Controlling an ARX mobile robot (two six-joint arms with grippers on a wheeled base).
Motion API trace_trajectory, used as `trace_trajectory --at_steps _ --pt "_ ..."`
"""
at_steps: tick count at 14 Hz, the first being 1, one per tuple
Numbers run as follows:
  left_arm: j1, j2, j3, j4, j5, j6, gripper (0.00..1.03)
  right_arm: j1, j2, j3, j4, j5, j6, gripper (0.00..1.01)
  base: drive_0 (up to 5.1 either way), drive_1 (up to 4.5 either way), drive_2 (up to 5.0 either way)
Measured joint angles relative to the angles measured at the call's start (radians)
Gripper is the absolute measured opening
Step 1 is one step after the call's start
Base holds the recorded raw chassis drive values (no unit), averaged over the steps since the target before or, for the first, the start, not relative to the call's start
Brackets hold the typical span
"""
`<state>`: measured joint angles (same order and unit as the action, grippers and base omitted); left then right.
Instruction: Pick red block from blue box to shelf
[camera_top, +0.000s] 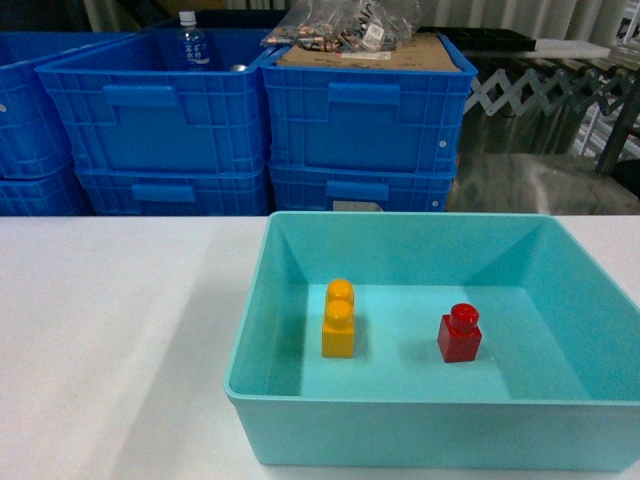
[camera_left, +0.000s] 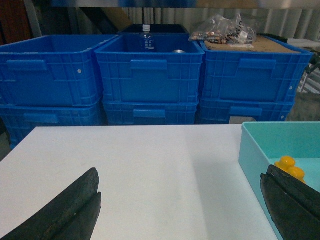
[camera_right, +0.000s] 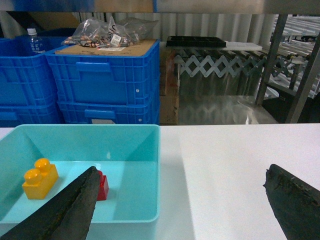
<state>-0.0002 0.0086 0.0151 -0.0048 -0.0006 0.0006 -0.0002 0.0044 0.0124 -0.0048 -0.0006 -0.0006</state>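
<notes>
The red block (camera_top: 459, 333) stands upright on the floor of the blue box (camera_top: 250, 330), right of centre. In the right wrist view the red block (camera_right: 103, 185) is half hidden behind my left finger inside the blue box (camera_right: 159, 170). My right gripper (camera_right: 182, 197) is open over the white table, just right of the box. My left gripper (camera_left: 180, 197) is open over the table left of the blue box (camera_left: 252, 150). Neither gripper shows in the head view. Steel posts and rails (camera_right: 272, 55) rise at the back right; I cannot tell if they are the shelf.
An orange-yellow two-stud brick (camera_top: 338, 318) stands in the box left of the red block. Stacked dark blue crates (camera_top: 360, 110) line the far side of the table (camera_top: 120, 330), one holding a water bottle (camera_top: 190, 40), another topped with cardboard and bagged parts (camera_top: 350, 30).
</notes>
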Motion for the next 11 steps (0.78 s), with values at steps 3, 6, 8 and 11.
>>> trace_trajectory --at_steps 3,6,8,11 --pt "0.000 0.000 0.000 0.000 0.000 0.000 0.98 0.000 0.000 0.000 0.000 0.000 0.000 0.98 0.0 0.00 0.0" --pt "0.000 0.000 0.000 0.000 0.000 0.000 0.98 0.000 0.000 0.000 0.000 0.000 0.000 0.98 0.0 0.00 0.0" --pt "0.000 0.000 0.000 0.000 0.000 0.000 0.98 0.000 0.000 0.000 0.000 0.000 0.000 0.98 0.0 0.00 0.0" --pt "0.000 0.000 0.000 0.000 0.000 0.000 0.98 0.000 0.000 0.000 0.000 0.000 0.000 0.98 0.0 0.00 0.0"
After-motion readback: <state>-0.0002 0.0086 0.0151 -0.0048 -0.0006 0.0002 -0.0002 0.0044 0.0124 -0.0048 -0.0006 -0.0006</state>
